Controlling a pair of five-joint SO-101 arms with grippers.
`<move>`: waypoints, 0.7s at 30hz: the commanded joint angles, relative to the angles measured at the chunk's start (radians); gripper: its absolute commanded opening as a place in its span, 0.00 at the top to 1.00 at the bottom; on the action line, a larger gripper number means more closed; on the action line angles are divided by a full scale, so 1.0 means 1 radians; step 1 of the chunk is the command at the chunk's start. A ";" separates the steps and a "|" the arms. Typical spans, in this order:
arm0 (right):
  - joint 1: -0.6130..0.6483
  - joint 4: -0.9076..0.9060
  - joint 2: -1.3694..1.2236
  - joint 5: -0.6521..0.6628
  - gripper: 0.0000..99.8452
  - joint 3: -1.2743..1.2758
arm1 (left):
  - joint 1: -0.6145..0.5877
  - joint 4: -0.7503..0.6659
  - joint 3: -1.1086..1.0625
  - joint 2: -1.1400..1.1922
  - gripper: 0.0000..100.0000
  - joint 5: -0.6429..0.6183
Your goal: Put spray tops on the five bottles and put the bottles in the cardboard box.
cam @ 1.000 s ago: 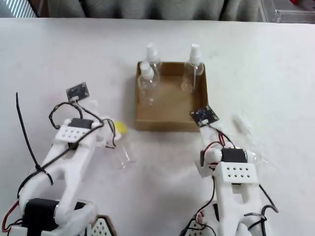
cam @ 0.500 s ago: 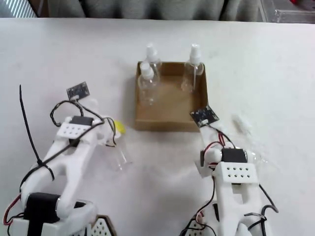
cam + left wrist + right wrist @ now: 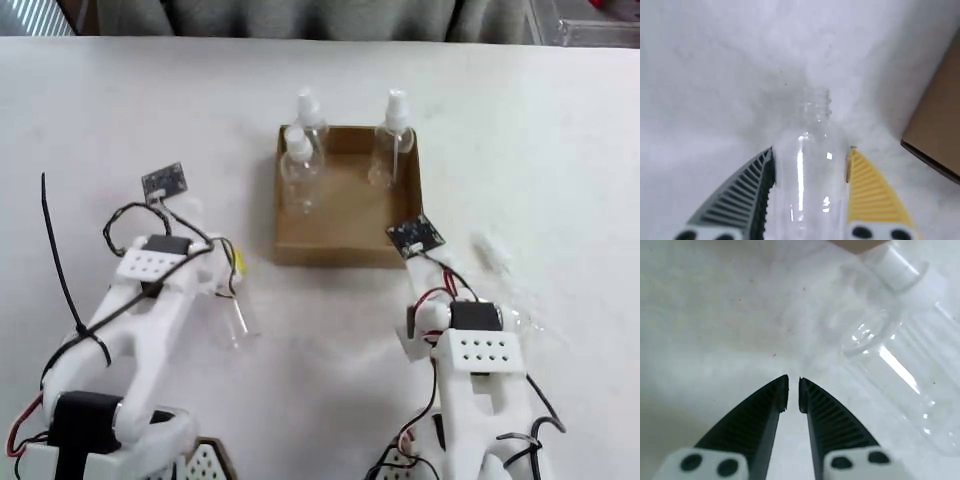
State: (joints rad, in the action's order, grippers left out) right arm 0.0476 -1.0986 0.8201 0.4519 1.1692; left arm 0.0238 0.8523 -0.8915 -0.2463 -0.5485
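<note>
White table (image 3: 120, 100) is spread under both arms, with a grey curtain hung behind its far edge.

Toward the near left corner, an open bottle (image 3: 805, 180) is clamped by its clear body in the left claw (image 3: 811, 150), one ribbed finger pressed to each side. The threaded neck is left free and is pointed away from the claw. This hold is judged to be chosen so that a top can be fitted while the body is kept from turning. Whether the bottle is upright or tilted cannot be told.

At the middle of the table, the cardboard box (image 3: 345, 235) is set open side up. Three capped bottles (image 3: 300, 165) are stood along its far side, two at the far left corner and one at the far right. The near half of its floor is left bare, presumably for the two bottles not yet packed.

Off the box's near right corner, the right claw (image 3: 793, 392) is held low over the table, its fingers drawn almost together with nothing between them. Just beside it, a lying bottle (image 3: 900, 370) is seen on its side, and a white spray top (image 3: 895, 267) is seen beyond its neck. Whether the top is fitted cannot be told. A claw this narrow would probably have to be widened before either is taken.
</note>
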 commanded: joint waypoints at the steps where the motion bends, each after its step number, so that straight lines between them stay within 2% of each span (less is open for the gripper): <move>1: -0.036 -0.061 0.004 0.009 0.98 -0.118 | -0.012 0.011 0.040 -0.005 0.98 0.083; 7: -0.160 -0.246 -0.005 0.009 0.98 -0.365 | -0.013 0.077 0.046 -0.007 0.98 0.302; 13: -0.325 -0.318 -0.008 0.009 0.98 -0.508 | -0.013 0.138 0.081 -0.007 0.98 0.453; 17: -0.369 -0.315 -0.068 -0.009 0.96 -0.523 | -0.013 0.153 0.095 -0.007 0.98 0.480; 21: -0.361 -0.302 -0.236 -0.087 0.96 -0.598 | -0.015 0.153 0.095 -0.010 0.98 0.482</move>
State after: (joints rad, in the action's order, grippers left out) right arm -0.3053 -1.4070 0.6836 0.3966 0.6644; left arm 0.0222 0.9920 -0.8500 -0.2447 -0.0760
